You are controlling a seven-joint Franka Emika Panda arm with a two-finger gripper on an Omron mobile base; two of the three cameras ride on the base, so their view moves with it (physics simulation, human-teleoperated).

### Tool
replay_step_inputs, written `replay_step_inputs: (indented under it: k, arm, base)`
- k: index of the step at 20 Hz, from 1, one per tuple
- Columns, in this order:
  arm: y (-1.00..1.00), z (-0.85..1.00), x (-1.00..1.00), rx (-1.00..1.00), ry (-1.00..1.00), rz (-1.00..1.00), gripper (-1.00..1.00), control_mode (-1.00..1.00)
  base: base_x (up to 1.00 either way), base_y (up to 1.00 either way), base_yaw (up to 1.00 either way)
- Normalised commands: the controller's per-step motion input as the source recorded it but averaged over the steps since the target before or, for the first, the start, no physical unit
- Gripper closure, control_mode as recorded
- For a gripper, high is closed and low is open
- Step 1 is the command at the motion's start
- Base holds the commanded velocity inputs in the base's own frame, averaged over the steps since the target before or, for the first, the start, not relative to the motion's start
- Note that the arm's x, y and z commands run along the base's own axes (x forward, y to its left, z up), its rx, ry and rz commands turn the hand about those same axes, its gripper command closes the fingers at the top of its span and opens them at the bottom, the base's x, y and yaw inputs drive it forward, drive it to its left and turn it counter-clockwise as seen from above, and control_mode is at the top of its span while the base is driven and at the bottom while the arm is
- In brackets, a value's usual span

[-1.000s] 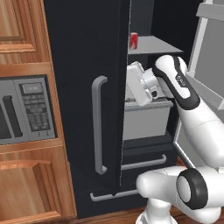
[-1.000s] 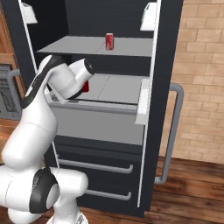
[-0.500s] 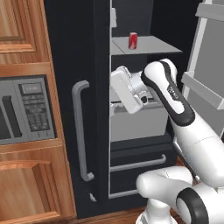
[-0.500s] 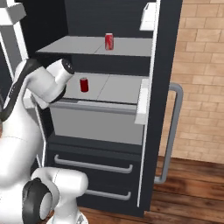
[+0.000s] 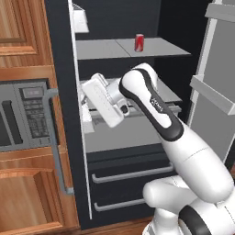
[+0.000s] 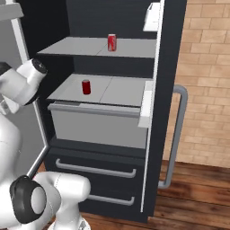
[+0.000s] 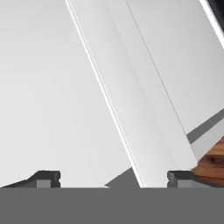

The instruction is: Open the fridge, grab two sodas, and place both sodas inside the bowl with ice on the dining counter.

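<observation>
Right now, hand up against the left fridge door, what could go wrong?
1. The open hand sits hard against the left door's inner panel; a quick swing toward the shelves might scrape it or snag the door bin.
2. The soda on the lower shelf stands near the front edge, so a sweeping elbow could tip it.

Jaws apart, pale fridge door liner close ahead.

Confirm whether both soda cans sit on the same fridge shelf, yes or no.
No: one soda can stands on the upper shelf, and the other soda can stands on the shelf below it.
</observation>
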Motion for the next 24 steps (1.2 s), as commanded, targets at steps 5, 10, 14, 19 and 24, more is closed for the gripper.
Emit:
replay_step_inputs:
  k: [5, 10, 14, 19, 24]
  arm:
    - [0.62, -0.06, 0.07, -0.07, 0.15, 0.0, -1.0, -1.0]
    - [-0.22, -0.11, -0.06, -0.16, -0.1, -0.03, -1.0, -1.0]
    - [-0.69, 0.0, -0.3, -0.21, -0.21, -0.09, -1.0, -1.0]
    - [-0.77, -0.1, -0.27, -0.25, -0.2, -0.09, -1.0, -1.0]
    - [-0.86, -0.33, -0.27, -0.32, -0.13, -0.02, -1.0, -1.0]
  base:
    - [0.0, 0.0, 0.0]
    - [0.0, 0.0, 0.0]
    - [0.0, 0.0, 0.0]
    - [0.0, 0.0, 0.0]
    - [0.0, 0.0, 0.0]
